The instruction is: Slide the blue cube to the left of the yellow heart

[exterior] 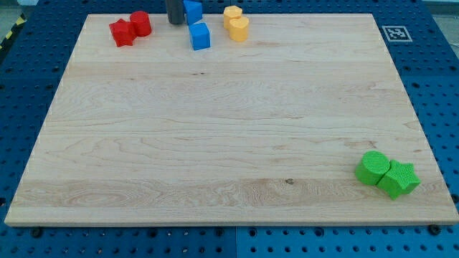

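Camera view looks down on a pale wooden board (229,143) resting on a blue perforated table (437,86). At the view's top edge my tip (175,22) comes down as a dark rod, its end just left of a blue block (193,11) whose shape is cut off by the frame; whether the 2 touch I cannot tell. This arm carries no jaws, only the rod, so nothing is gripped. Just below that block sits the blue cube (200,36), slightly right of and below my tip and apart from it. To the view's right of the blue cube, a small gap away, stand 2 yellow pieces touching each other: the yellow heart (239,29) in front and a second yellow block (232,13) behind it. At the view's top left, 2 red blocks are pressed together, a red star-like block (122,33) and a red cylinder (140,23). At the view's bottom right, well apart from everything else, a green cylinder-like block (373,168) touches a green star (399,178). A square black-and-white marker (395,33) lies beyond the board's top right corner.
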Available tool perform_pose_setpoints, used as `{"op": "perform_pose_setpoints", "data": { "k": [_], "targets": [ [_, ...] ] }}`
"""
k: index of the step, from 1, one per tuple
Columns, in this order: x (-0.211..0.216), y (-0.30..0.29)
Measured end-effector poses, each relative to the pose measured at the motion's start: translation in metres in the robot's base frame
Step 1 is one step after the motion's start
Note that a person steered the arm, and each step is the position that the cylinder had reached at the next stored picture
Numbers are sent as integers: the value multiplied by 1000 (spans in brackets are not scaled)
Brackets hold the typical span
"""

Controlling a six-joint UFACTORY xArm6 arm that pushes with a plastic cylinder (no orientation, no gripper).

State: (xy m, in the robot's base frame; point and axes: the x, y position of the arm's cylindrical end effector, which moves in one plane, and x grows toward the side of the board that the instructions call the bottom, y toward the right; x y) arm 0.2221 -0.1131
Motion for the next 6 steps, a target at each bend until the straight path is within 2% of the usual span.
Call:
{"op": "perform_pose_setpoints", "data": {
  "k": [2, 3, 4, 6],
  "targets": [
    [58, 6],
    [89, 32],
    [96, 49],
    [79, 49]
  ]
}}
